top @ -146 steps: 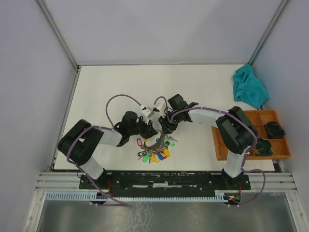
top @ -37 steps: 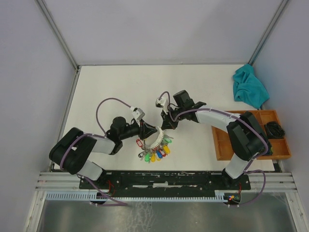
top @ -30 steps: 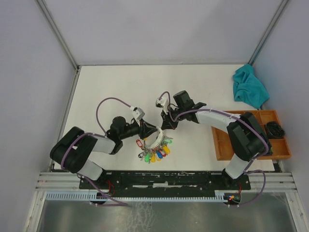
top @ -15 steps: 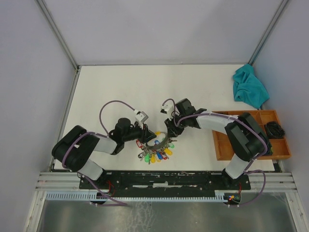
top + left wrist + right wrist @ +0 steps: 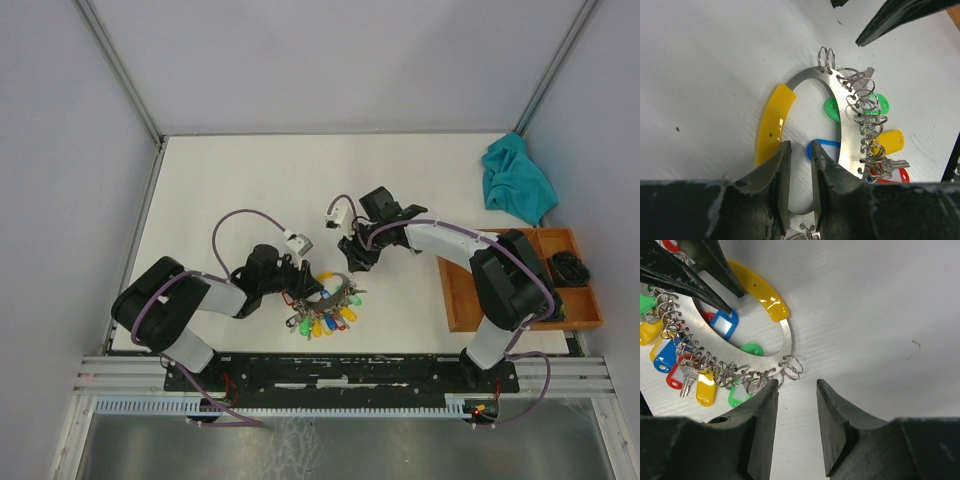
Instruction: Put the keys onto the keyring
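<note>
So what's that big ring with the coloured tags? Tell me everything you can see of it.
The keyring is a flat silvery metal band bent into a loop, one stretch sleeved in yellow plastic. Along its edge, wire rings carry keys with green, yellow, blue and red tags. It lies on the white table. The left gripper sits at the sleeve's end; whether it pinches is unclear. The right gripper hangs open nearby, not touching.

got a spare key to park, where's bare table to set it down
Bare: the far half of the table, from its far edge down to the left gripper and right gripper, and the patch left of the cloth. Crowded: the near middle, where both meet at the keyring; the tray takes the near right edge.
</note>
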Robot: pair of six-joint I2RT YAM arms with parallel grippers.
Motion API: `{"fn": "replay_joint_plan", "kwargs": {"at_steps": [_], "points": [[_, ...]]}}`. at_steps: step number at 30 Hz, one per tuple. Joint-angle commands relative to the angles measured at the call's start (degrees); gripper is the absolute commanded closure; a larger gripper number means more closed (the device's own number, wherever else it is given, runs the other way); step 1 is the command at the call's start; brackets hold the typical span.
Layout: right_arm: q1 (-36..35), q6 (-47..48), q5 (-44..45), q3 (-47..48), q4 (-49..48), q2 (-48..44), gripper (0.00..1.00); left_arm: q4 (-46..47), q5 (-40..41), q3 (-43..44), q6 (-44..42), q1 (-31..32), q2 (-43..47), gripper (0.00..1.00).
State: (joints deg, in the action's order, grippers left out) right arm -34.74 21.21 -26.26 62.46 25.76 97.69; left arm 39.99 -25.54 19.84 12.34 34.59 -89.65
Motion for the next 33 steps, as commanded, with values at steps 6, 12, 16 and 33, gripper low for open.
{"fn": "replay_joint_plan", "kwargs": {"at_steps": [6,12,16,33], "points": [[1.87,8.90,-10.51,11.03,7.11,9.13,0.58,-0.17,1.39,1.08,-2.69,0.04,-0.90,0.71],[1.80,10.77,-12.50,16.90,13.29,14.32,0.60,-0.26,1.38,0.93,-2.96,0.03,-0.65,0.71],[1.87,12.39,-14.62,21.00,19.92,17.64,0.60,-0.25,1.25,1.05,-3.04,0.00,-0.83,0.70],[2.23,3.18,-7.52,18.43,16.65,12.83,0.53,4.91,-2.12,2.75,0.83,0.00,0.12,0.71]]}}
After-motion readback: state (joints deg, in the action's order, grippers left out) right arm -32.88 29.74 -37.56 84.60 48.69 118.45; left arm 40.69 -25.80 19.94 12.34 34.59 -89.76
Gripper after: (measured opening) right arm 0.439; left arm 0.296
